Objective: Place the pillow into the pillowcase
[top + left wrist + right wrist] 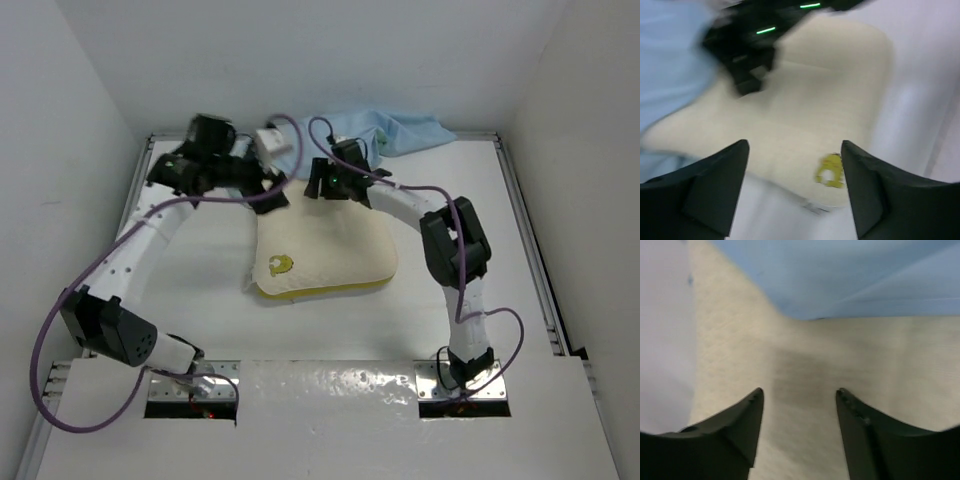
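The pillow (322, 255) lies flat on the table (330, 330), emblem (280, 264) up, and no part of it is inside the pillowcase (405, 130) yet. The pillowcase is bunched at the pillow's far edge. The left fingers (715, 190) and right fingers (730, 435) both stand wide apart, holding nothing, over that far edge. They are probably placed there to catch the cloth's opening and draw it over the pillow.
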Controlling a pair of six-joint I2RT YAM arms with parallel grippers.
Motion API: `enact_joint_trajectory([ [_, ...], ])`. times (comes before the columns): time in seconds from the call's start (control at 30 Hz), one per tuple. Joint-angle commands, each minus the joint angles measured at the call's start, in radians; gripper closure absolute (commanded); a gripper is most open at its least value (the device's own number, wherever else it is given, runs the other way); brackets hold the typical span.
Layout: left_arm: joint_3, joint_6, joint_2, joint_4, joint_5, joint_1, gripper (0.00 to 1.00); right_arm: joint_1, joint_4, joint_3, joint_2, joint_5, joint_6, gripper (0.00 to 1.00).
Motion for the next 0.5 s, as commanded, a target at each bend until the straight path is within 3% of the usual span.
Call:
enact_joint_trajectory([
  [0.0,0.015,-0.135,0.02,0.066,-0.058,0.22,0.31,-0.036,-0.058,-0.01,-0.135,0.083,-0.126,0.37],
  [0.07,-0.078,-0.23,0.052,0.241,-0.281,0.249,0.36,-0.028,-0.092,-0.009,-0.186,0.104,-0.146,0.2],
  [0.13,-0.124,-0.297,0.131,0.376,-0.374,0.309,0.31,0.001,-0.127,0.002,-0.214,0.157,-0.166,0.02],
  [0.3,0.074,-0.362,0.5,0.412,-0.384,0.374,0.2,0.129,-0.193,0.097,-0.185,0.26,-0.15,0.01],
  [0.4,0.291,-0.362,0.679,0.387,-0.491,0.386,0.17,0.2,-0.233,0.186,-0.09,0.324,-0.125,0.01],
  [0.47,0.339,-0.362,0.745,0.407,-0.497,0.39,0.14,0.237,-0.251,0.237,-0.048,0.378,-0.104,0.01],
])
